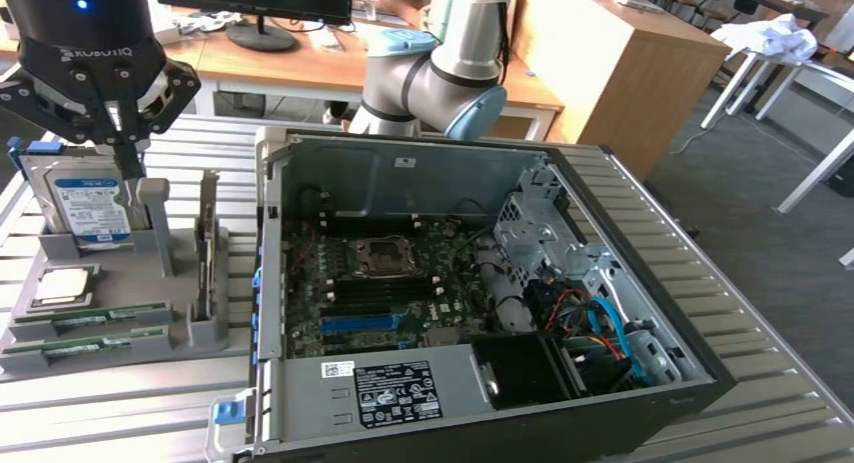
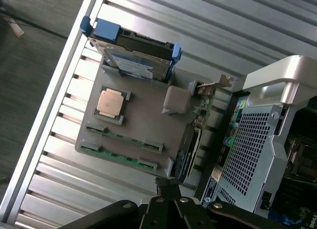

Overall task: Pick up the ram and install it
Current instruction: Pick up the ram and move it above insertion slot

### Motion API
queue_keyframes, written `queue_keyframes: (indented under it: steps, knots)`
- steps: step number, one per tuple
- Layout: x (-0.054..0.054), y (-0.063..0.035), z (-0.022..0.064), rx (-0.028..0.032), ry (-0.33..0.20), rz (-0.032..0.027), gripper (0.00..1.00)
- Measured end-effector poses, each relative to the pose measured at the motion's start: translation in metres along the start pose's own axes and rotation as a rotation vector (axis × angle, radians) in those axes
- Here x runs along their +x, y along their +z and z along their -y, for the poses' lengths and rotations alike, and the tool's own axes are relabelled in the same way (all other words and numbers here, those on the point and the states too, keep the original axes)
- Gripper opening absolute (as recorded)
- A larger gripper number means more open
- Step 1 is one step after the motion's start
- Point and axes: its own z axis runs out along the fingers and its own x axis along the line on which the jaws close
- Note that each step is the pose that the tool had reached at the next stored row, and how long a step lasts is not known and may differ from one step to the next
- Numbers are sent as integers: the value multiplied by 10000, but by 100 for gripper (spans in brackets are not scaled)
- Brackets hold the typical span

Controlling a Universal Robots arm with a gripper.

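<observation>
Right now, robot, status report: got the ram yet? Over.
Gripper shut, nothing held, above the gray tray. Ram sticks standing in tray slots, untouched. Hard drive upright, close by gripper.

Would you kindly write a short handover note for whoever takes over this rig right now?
Gripper: shut, empty, above the grey tray, near the hard drive.
First ram stick and second ram stick stand on edge in the tray's slots.
Done: nothing so far; neither stick is lifted.
Left: pick up the ram and seat it on the motherboard in the open computer case.
</observation>
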Motion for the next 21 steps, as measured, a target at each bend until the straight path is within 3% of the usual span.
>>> queue_keyframes:
  steps: [21]
  knots:
    - [0,0,0,-21,-893,-40,10]
